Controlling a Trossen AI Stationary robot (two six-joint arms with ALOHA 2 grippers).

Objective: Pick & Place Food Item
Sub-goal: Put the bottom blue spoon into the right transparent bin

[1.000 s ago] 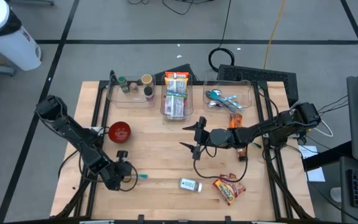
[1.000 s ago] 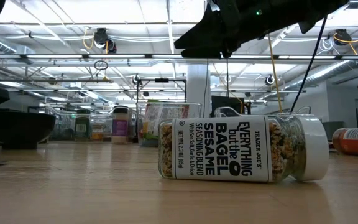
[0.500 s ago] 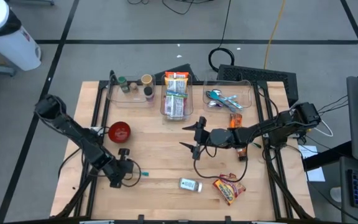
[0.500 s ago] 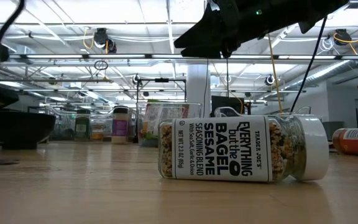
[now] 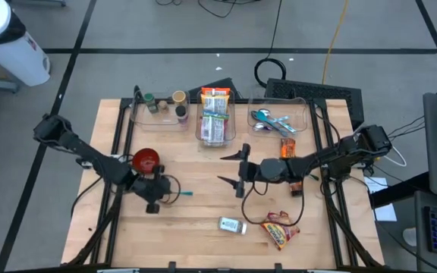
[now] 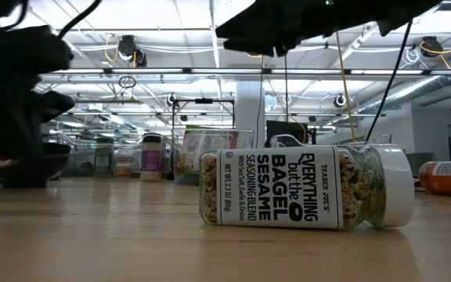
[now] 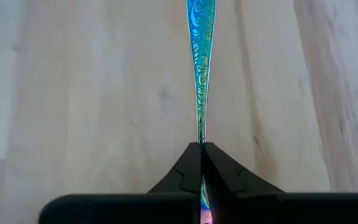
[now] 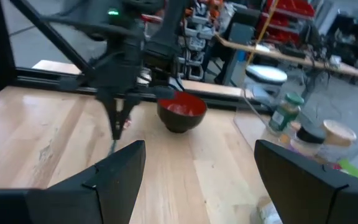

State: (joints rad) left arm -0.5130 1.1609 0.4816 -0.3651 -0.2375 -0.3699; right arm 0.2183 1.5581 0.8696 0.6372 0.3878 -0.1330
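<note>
Spoon point(image 7: 201, 68), iridescent, is clamped in left claw point(image 7: 202, 163); right claw point(image 5: 229, 167) gapes above "Trader Joe's Everything but the Bagel" jar point(image 6: 304, 187) on worktop point(image 6: 131, 235).

past my right gripper's point(image 8: 197, 180) two spread dark fingers point(image 8: 114, 171) i see the wooden table point(image 8: 55, 143), a red bowl point(image 8: 180, 112), the other arm's gripper point(image 8: 118, 121) pointing down beside it, and jars point(image 8: 286, 112) in a clear bin.

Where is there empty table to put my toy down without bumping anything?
Bare wood lies along the front left, left of the seasoning jar, and in the strip between the red bowl and the right gripper. The back edge is crowded with three clear bins. The snack bag fills the front right.
</note>
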